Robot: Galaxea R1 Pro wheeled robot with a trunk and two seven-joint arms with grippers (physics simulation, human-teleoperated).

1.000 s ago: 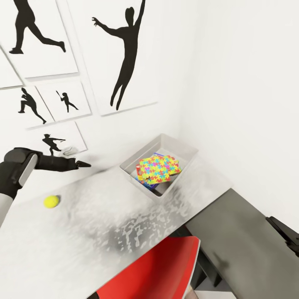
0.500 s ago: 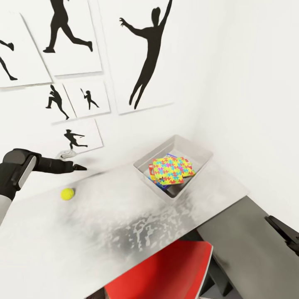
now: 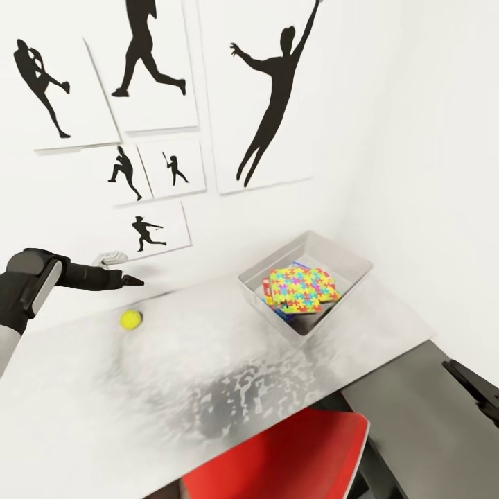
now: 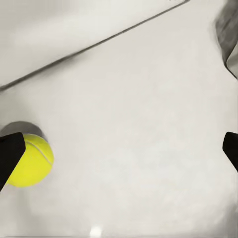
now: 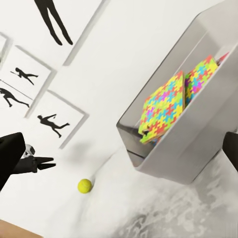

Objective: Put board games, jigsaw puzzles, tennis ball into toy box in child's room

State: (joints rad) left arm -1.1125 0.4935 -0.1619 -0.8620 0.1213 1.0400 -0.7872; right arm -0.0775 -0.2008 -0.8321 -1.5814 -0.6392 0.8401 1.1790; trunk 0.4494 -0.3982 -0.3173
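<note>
From my head camera, my left gripper [image 3: 132, 281] reaches out over the far edge of the pale tabletop [image 3: 208, 360], dark and pointed toward the wall. The ball [image 3: 130, 319] lies on the tabletop just below and near the gripper tip, not touching it. To the right, well apart from the ball, the grey box [image 3: 350, 291] sits in the corner with a jigsaw [image 3: 301, 288] lying on top of other flat things inside it. Black silhouette posters [image 3: 260, 97] hang on the white wall. A red chair [image 3: 291, 461] shows under the near edge.

In my left wrist camera, my two dark fingertips [image 4: 10, 156] stand wide apart, released, holding nothing. The ball [image 4: 30, 161] rests on the tabletop beside one fingertip.

In my right wrist camera, my right gripper [image 5: 119, 153] is spread open and empty, its fingertips [image 5: 9, 156] at the frame's edges. Ahead are the box [image 5: 173, 153] with two jigsaws leaning inside, and the ball [image 5: 85, 185] on the tabletop.
</note>
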